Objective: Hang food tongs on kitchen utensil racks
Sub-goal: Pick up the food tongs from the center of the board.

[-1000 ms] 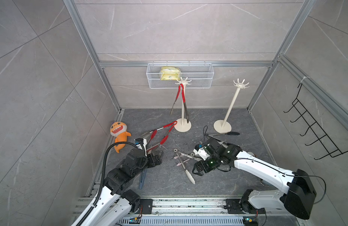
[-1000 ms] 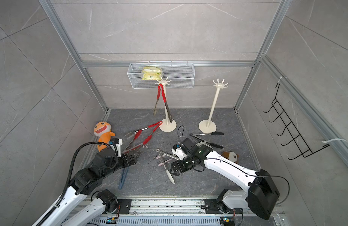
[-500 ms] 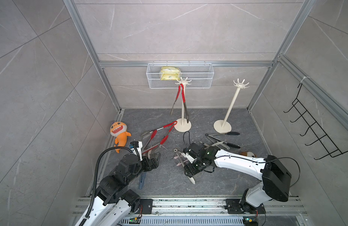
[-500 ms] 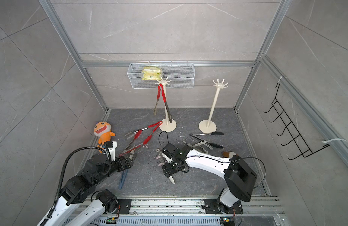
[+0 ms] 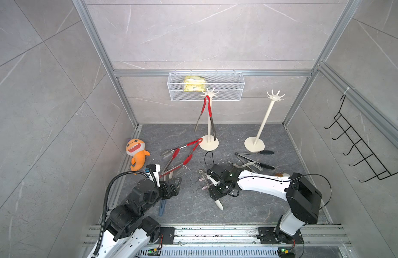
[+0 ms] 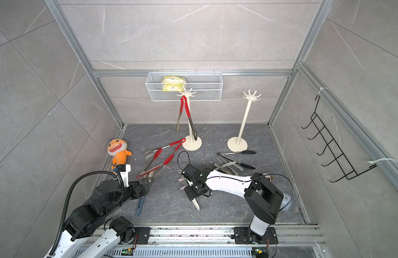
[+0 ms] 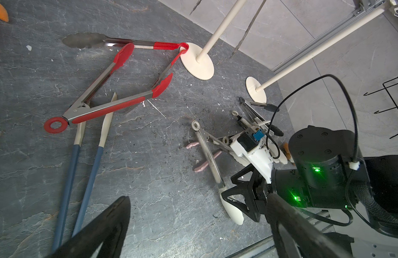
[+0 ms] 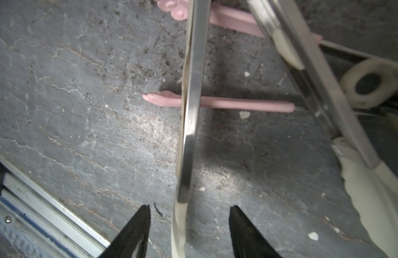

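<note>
Two cream utensil racks stand at the back: the left rack [image 5: 208,125] has red-handled tongs [image 5: 206,109] hanging from its prongs, the right rack [image 5: 264,120] is bare. Red tongs [image 5: 182,156], blue-handled tongs [image 5: 162,207] and black-tipped tongs [image 5: 254,154] lie on the floor. My right gripper [image 8: 189,223] is open and low, straddling one steel arm of the cream-tipped tongs [image 8: 189,125] with a gap on both sides. My left gripper [image 7: 199,197] is open above bare floor, beside the blue-handled tongs [image 7: 81,178].
A white mesh basket [image 5: 206,89] with a yellow pack hangs on the back wall. A black wire hook rack [image 5: 359,154] is on the right wall. An orange plush [image 5: 136,154] lies at the left. Pink strips [image 8: 216,103] lie under the tongs. A metal rail [image 5: 216,232] borders the front.
My right arm has swung left and down over the cream-tipped tongs, and its jaws have narrowed around one arm. My left arm has drawn back a little toward the front.
</note>
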Robot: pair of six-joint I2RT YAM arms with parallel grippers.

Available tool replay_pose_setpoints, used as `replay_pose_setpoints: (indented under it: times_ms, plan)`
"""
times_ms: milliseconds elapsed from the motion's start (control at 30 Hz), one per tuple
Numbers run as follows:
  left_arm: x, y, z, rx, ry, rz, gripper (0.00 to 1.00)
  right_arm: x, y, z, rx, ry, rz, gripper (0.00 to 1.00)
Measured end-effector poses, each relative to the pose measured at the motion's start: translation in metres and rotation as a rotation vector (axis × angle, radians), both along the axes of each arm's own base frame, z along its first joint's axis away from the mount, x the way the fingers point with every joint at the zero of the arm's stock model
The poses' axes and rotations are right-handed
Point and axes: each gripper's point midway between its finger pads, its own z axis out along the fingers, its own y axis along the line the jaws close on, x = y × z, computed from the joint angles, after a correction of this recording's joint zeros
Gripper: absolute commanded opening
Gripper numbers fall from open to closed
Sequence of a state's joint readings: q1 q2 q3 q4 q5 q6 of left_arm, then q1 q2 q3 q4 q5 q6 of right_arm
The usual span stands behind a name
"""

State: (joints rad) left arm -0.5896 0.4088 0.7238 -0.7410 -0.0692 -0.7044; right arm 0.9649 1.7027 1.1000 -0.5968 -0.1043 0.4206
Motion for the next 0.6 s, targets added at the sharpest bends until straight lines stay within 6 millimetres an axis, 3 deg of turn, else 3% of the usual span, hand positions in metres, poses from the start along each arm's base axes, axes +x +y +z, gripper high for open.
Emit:
replay_pose_setpoints:
  times_ms: [600]
  plan:
    - [-0.009, 0.006, -0.001, 0.001, -0.002, 0.003, 0.96, 0.001, 0.006, -0.011, -0.012, -0.004, 0.003, 0.41]
